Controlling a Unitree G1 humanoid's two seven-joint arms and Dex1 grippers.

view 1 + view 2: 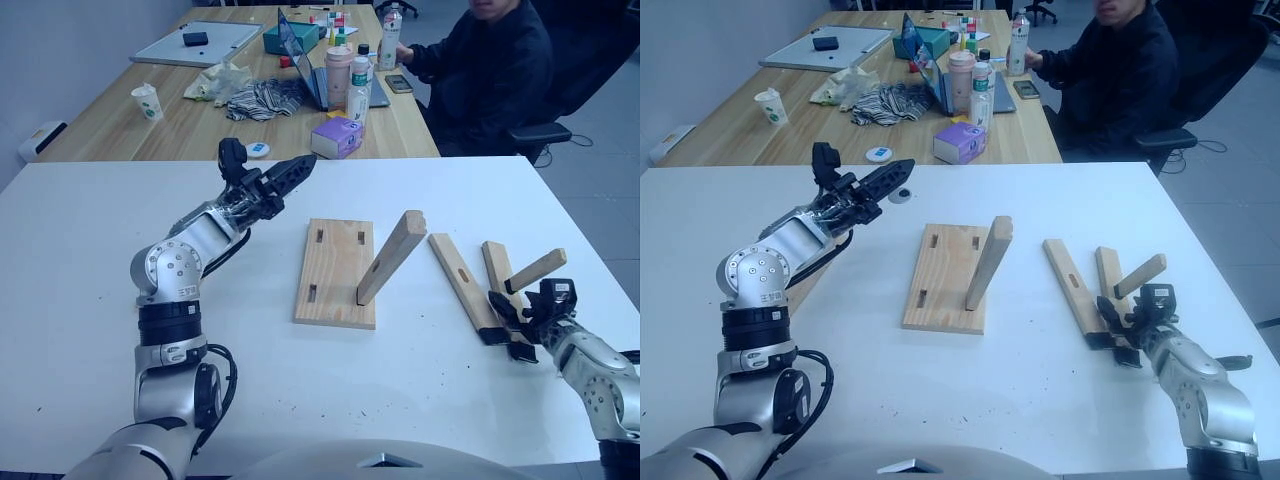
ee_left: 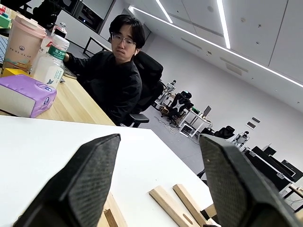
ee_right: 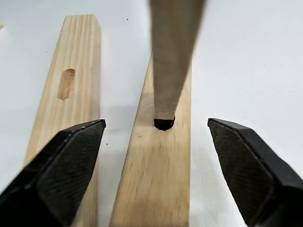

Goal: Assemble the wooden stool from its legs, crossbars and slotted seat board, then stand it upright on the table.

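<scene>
— Presently, which step?
— Fitting legs, we judge: one leg (image 1: pixel 392 256) leans in the board (image 1: pixel 335 285), mid-table. Right gripper (image 1: pixel 510 325) gapes empty astride another leg (image 3: pixel 156 179); closing squarely comes next. Left gripper (image 2: pixel 160 138) open, empty, raised.

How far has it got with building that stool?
Early days. Done: one leg sits tilted in a corner slot of the seat board, and a crossbar is pegged into a second leg lying flat. In hand: the right gripper hangs open astride that second leg; the left gripper is open and empty above the table. Left: a third leg lying loose, the other joints, and standing it up.
</scene>
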